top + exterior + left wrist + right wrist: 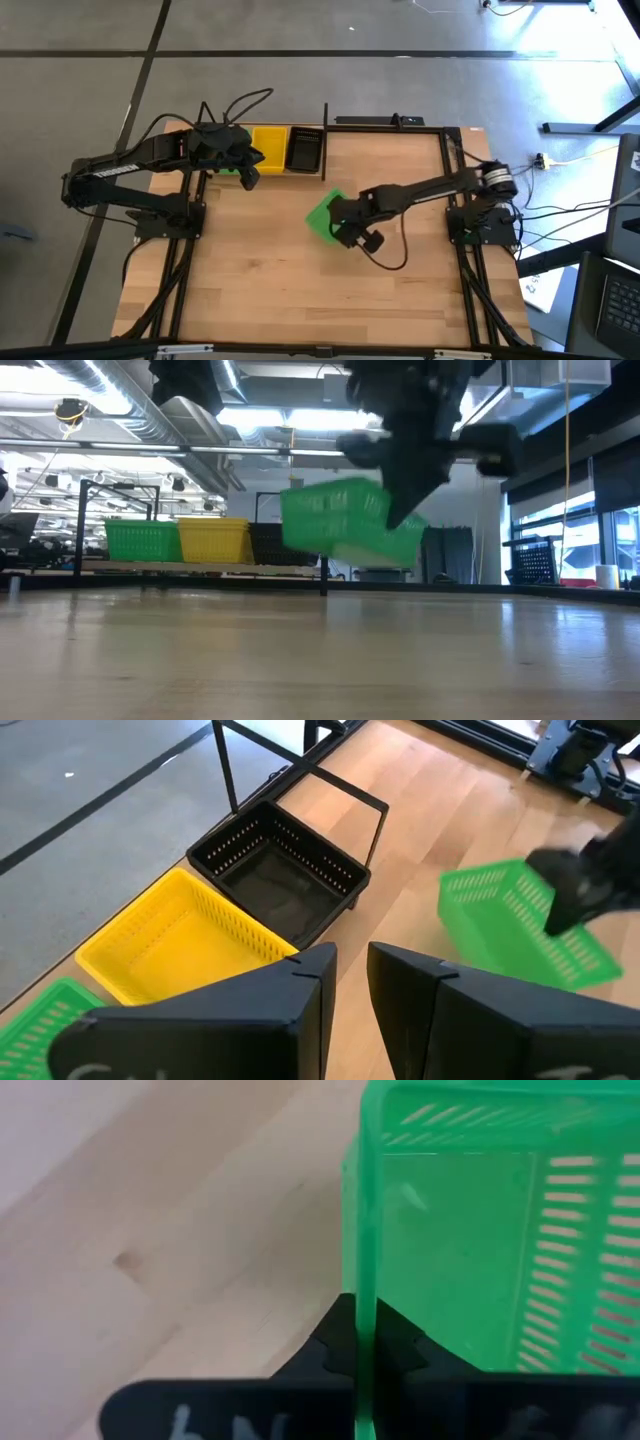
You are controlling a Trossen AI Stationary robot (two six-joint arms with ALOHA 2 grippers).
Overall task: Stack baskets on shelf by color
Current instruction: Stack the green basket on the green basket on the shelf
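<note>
the right gripper [345, 226] is clamped on the thin side wall of a green basket [324, 215], one finger inside and one outside, holding it tilted and clear of the wooden table [300, 290], near the table's middle. it looks like light, stiff moulded plastic, rectangular, with smooth flat walls cut by rows of slots; the rim is probably the best place to pinch, though so thin a wall may flex or slip. on the shelf [200, 567], a narrow light-wood board framed by thin black rods at the table's far edge, three baskets sit side by side: another green basket [142, 540], a yellow basket [213, 540] and a black basket [278, 872]. the left gripper [345, 965] hangs above them, fingers slightly apart, holding nothing.
</note>
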